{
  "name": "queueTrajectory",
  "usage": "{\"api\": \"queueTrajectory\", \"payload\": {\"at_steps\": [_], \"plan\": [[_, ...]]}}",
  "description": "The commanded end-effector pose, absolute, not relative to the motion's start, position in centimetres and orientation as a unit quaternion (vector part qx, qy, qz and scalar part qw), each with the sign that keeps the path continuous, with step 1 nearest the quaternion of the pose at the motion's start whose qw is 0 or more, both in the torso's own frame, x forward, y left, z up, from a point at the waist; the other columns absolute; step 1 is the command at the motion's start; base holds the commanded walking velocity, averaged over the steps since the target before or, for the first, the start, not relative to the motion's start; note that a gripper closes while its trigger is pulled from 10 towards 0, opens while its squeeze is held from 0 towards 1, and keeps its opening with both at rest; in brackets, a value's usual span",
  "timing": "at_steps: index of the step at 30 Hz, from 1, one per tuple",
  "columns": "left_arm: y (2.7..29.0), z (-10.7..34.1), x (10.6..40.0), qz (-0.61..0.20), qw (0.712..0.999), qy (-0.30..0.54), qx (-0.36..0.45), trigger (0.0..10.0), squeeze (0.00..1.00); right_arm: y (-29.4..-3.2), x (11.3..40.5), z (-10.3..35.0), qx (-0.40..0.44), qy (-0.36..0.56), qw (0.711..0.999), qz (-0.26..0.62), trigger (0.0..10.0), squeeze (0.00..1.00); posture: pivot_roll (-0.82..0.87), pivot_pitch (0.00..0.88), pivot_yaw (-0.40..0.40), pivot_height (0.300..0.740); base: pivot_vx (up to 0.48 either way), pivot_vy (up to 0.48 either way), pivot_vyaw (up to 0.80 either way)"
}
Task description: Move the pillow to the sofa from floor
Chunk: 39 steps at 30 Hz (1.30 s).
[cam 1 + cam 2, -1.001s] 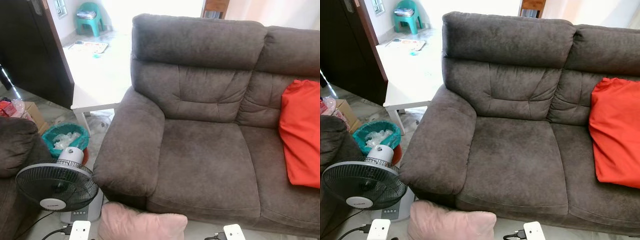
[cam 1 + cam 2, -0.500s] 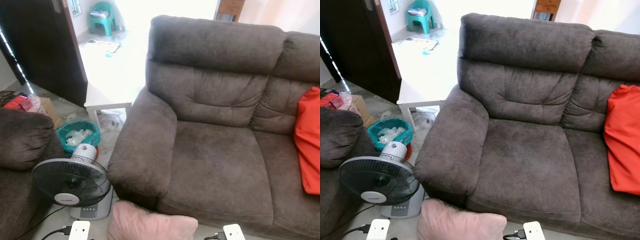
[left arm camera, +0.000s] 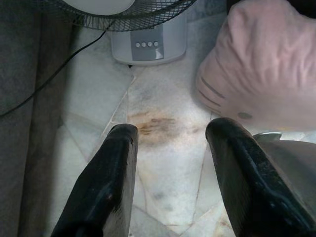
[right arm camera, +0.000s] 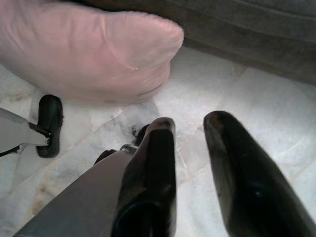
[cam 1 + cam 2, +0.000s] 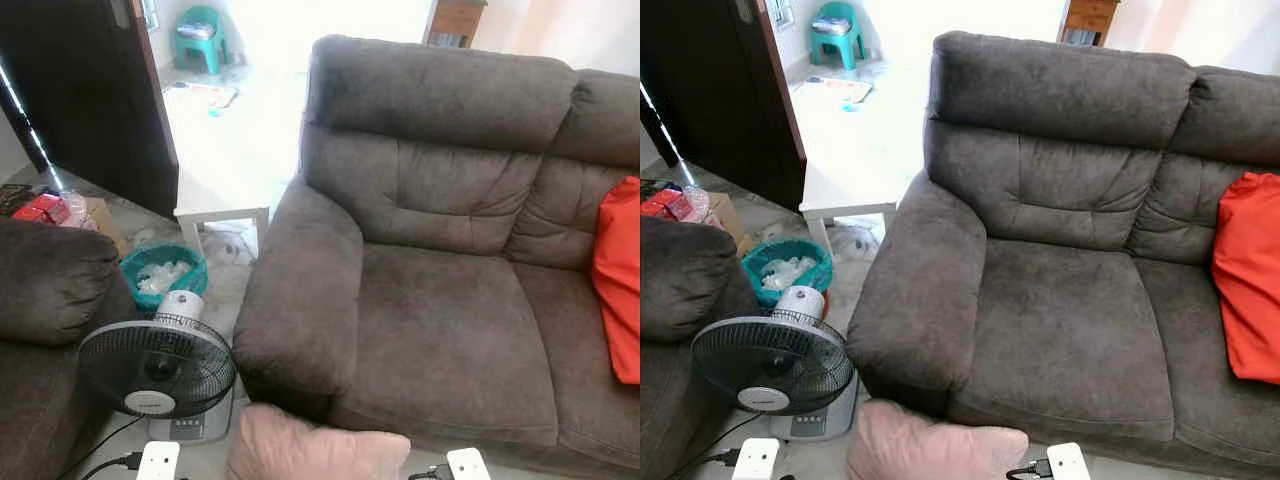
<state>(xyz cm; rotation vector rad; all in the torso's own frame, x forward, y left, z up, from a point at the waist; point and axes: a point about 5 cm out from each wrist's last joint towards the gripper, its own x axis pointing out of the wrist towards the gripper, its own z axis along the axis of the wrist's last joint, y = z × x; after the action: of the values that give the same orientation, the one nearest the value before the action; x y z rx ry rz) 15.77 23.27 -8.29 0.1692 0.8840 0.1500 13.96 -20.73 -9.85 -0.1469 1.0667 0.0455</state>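
A pale pink pillow [image 5: 315,455] lies on the marble floor against the front of the dark grey sofa [image 5: 440,330], below its left armrest. My left gripper [image 3: 173,131] hangs open above bare floor, with the pillow [image 3: 266,69] just ahead and to one side of its fingers. My right gripper [image 4: 190,123] is open by a narrow gap and holds nothing; the pillow [image 4: 94,54] sits a little beyond its fingertips. Neither gripper touches the pillow. The sofa's left seat is bare.
A black table fan [image 5: 157,370] stands on the floor left of the pillow, its cable trailing. Behind it are a teal bin [image 5: 165,275], a white low table [image 5: 225,190] and a dark door [image 5: 90,90]. Another dark armchair [image 5: 50,290] is at left. A red cushion [image 5: 620,270] lies on the sofa's right seat.
The camera has swung to the left, so the sofa, fan and pillow sit further right in the picture. The pillow still lies on the floor.
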Motion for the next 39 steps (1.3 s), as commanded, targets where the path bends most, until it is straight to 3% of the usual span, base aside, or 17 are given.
{"api": "queueTrajectory", "payload": {"at_steps": [1,26,39], "plan": [[23.29,-8.42,15.43,0.075,0.896,0.43,0.082,10.0,0.0,-20.94,13.83,-9.86,-0.068,0.509,0.858,0.015,10.0,0.0,0.17,0.007,-0.066,0.74,0.0,0.289,0.0],[23.33,-8.42,15.43,0.08,0.896,0.43,0.081,10.0,0.0,-20.93,13.87,-9.85,-0.068,0.509,0.858,0.017,10.0,0.0,0.17,0.015,-0.068,0.74,0.0,0.291,0.0],[23.3,-8.41,15.44,0.078,0.896,0.429,0.082,10.0,0.0,-20.96,13.85,-9.85,-0.068,0.509,0.858,0.017,10.0,0.0,0.17,0.016,-0.069,0.74,0.0,0.432,0.0]]}}
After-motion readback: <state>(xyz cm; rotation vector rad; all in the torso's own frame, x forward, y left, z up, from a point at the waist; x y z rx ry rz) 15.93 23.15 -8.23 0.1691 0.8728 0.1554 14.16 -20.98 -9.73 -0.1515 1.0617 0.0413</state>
